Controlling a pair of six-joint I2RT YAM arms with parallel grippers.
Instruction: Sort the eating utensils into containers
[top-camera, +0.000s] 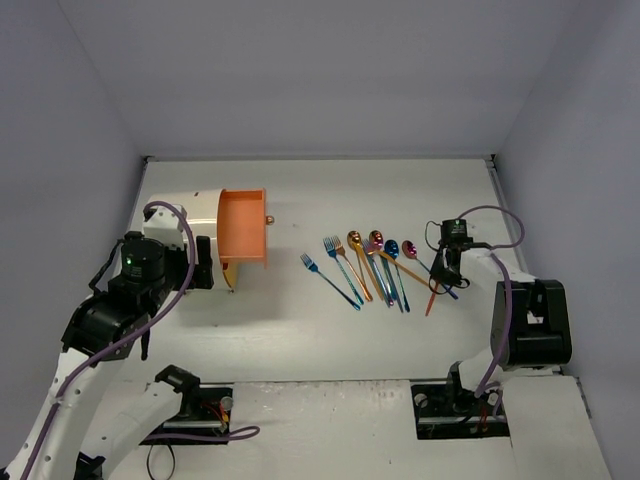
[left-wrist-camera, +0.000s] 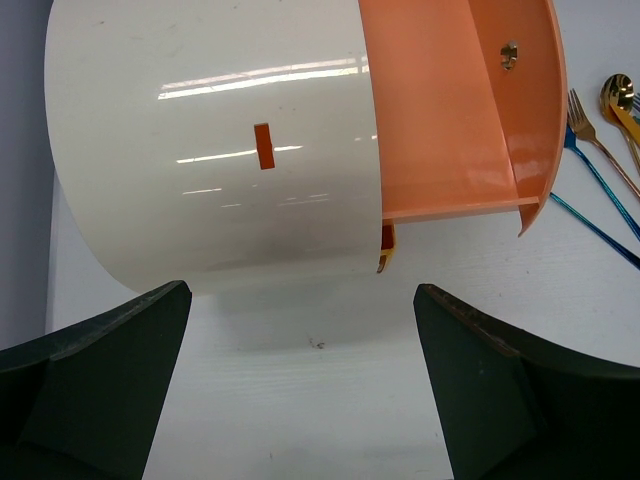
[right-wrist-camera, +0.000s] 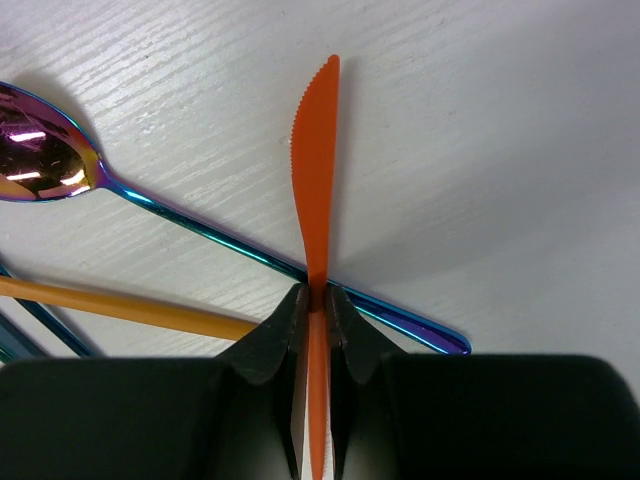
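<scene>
Over on the right, the arm is folded back from its base and reaches in toward the table's (top-camera: 300, 330) middle, wrist tipped down at the right-hand end of the cutlery row. The right pincer (right-wrist-camera: 316, 300) is clamped tight on the orange knife (right-wrist-camera: 316, 190), both fingers (right-wrist-camera: 275, 335) pinched against the handle just behind the blade. The serrated tip points straight out away from the wrist. From above, the knife (top-camera: 432, 300) is a thin orange sliver slanting out from under the pincer (top-camera: 443, 272). Whether it is clear of the table is hard to tell.

The knife crosses right over the slim handle of a purple spoon (right-wrist-camera: 40, 160), whose bowl lies off to the left. A gold handle (right-wrist-camera: 120, 308) runs in beside the fingers, so it is a crowded spot. The other forks and spoons (top-camera: 365, 262) lie fanned out side by side in the middle of the table.

Now the left side. That arm is bent low beside the white cabinet (top-camera: 185, 212), its purple cable (top-camera: 185, 250) looping over the wrist. The left pincer (left-wrist-camera: 302, 295) is spread wide, gripping nothing, aimed at the cabinet's curved wall (left-wrist-camera: 200, 150). The orange drawer (left-wrist-camera: 450, 120) stands pulled out toward the cutlery, with two forks (left-wrist-camera: 590, 130) just beyond its front.
</scene>
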